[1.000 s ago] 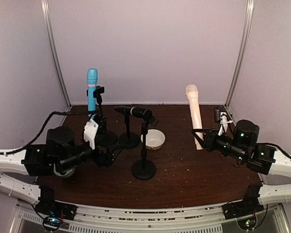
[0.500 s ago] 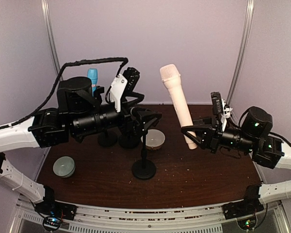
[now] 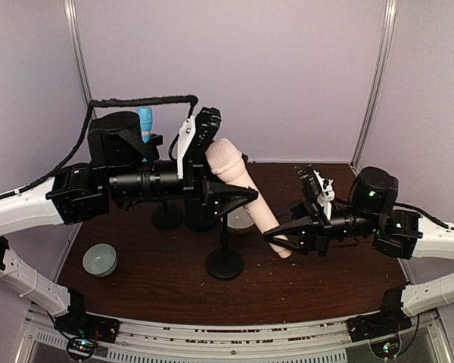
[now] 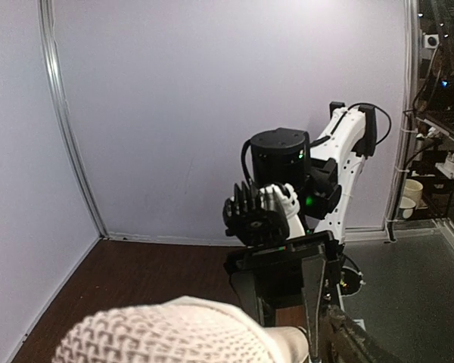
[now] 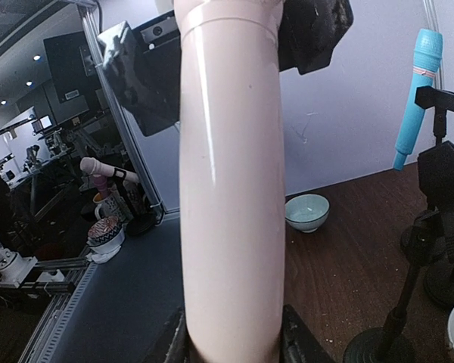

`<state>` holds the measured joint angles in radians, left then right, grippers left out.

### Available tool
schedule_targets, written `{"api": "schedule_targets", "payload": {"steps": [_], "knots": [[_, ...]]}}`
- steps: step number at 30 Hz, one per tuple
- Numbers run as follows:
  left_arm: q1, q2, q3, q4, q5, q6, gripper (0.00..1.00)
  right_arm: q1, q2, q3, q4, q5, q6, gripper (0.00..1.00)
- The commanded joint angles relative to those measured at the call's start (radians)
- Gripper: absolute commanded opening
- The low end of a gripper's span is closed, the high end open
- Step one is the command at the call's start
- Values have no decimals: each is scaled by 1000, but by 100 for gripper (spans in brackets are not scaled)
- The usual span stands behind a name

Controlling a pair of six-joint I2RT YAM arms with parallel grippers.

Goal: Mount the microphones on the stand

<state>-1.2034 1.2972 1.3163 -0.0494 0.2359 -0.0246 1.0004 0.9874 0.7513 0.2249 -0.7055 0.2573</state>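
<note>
1. Pale cream-pink plastic stick microphone [image 3: 250,203]: tilted above the black round-based stand [image 3: 225,261]; probably rigid, light, smooth (slippery), so best gripped mid-shaft.
2. Right gripper [image 3: 284,240]: clenched on its tail.
3. Left gripper [image 3: 225,162]: straddles its head; clamping indeterminable.

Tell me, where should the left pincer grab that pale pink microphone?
Probably the microphone's smooth barrel just below its mesh head, coming from the left. The right pincer clamps the bottom end, and the head tilts leftward, leaving that stretch bare.
</note>
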Motion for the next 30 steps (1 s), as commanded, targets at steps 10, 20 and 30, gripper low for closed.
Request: {"api": "schedule_targets", "payload": {"steps": [10, 20, 30], "knots": [[55, 7, -27, 201, 235, -66, 46, 6, 48, 54, 60, 1, 15, 19], [77, 48, 82, -4, 135, -96, 23, 20, 21, 202, -251, 211, -160, 54], [77, 70, 116, -44, 92, -127, 22, 26, 133, 406, -477, 242, -224, 57]]}}
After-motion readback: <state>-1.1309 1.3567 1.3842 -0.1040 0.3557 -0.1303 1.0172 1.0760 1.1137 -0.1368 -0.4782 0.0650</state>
